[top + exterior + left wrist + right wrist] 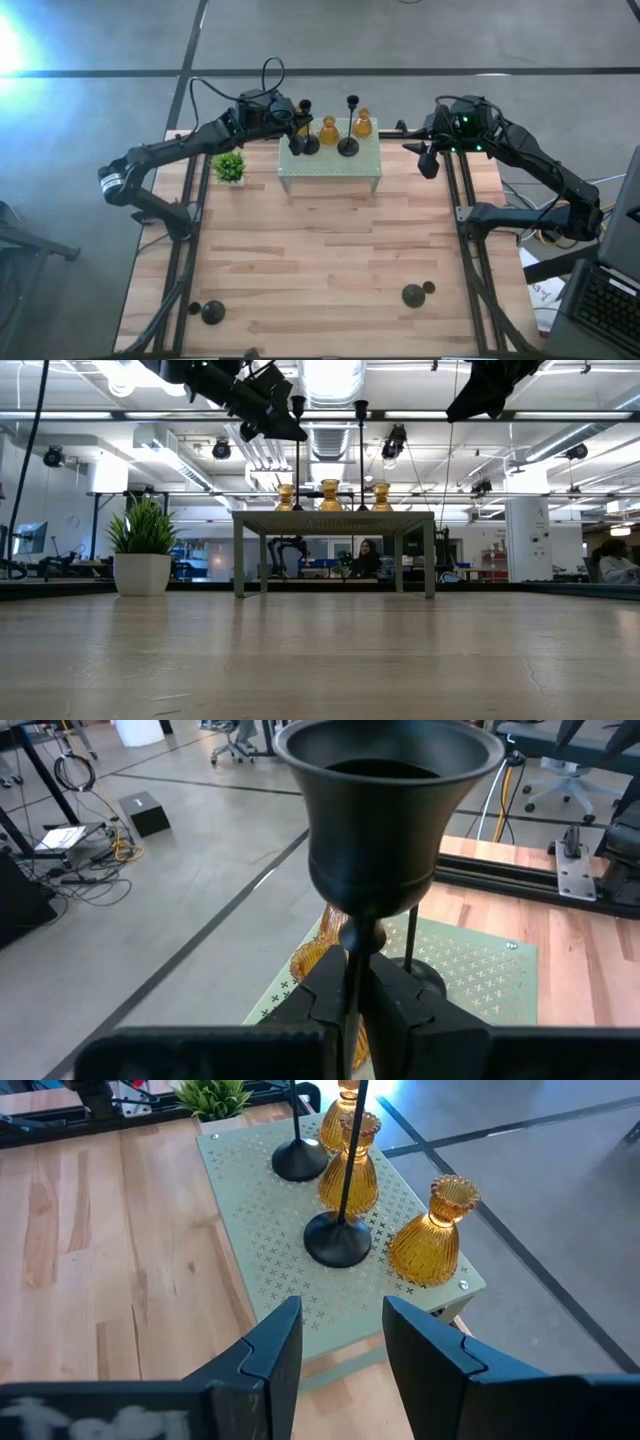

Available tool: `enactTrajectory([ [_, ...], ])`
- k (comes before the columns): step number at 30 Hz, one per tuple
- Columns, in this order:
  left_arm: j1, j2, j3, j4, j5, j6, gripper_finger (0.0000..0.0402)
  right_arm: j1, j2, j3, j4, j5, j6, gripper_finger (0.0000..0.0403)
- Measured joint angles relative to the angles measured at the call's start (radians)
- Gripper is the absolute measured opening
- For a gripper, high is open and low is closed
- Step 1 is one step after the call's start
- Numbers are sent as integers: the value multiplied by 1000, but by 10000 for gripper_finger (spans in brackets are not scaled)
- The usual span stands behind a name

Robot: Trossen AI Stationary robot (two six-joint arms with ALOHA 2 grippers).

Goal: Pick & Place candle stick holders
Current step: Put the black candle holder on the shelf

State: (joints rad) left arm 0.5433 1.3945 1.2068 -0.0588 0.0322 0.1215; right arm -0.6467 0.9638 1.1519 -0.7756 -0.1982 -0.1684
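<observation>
The mint-green stand (330,172) at the table's far middle carries two slim black holders and three amber ones (330,494). The left black holder (385,800) stands upright near the stand's left end, and my left gripper (298,122) is shut on its stem. The other black holder (338,1240) stands free on its round base at the stand's middle. My right gripper (340,1340) hangs open to the right of the stand, with nothing between its fingers. Two more black holders (212,312) (413,294) stand on the table near its front edge. My left gripper pinches the thin stem (352,945) between its two fingers, just below the cup top. The fingers come nearly level from the table's left, slanting slightly down, and lie across the stem. The holder is upright, and its round base (298,1162) sits on the stand's top.
A small green potted plant (229,167) stands on the table just left of the stand. Dark frame rails (470,250) run along the table's left and right sides. Bare wood lies between the stand and the two upright holders at the front.
</observation>
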Motion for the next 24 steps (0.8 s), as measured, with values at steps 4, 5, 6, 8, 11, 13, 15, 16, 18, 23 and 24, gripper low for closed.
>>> enactTrajectory([
  [4,0,0,0,-4,-1,9,50,0,0,0,0,0,0,134],
  [5,0,0,0,-4,-2,16,55,0,0,0,0,0,0,132],
  [6,0,0,0,-4,-3,21,59,0,0,0,0,0,0,130],
  [8,0,0,0,-2,-3,34,63,0,0,0,0,0,1,127],
  [11,1,0,0,2,-3,48,64,0,0,0,0,0,3,123],
  [13,1,0,0,10,-3,65,64,0,0,0,0,0,3,123],
  [15,1,0,0,10,-3,89,66,0,0,0,0,0,3,125],
  [16,1,0,0,10,-3,96,67,0,0,0,0,0,3,126],
  [18,2,0,0,13,-3,107,73,0,0,0,0,0,3,130],
  [23,7,-1,0,19,-3,111,107,0,0,0,0,0,3,137],
  [24,7,-1,0,23,-3,110,116,0,0,0,0,0,3,138],
])
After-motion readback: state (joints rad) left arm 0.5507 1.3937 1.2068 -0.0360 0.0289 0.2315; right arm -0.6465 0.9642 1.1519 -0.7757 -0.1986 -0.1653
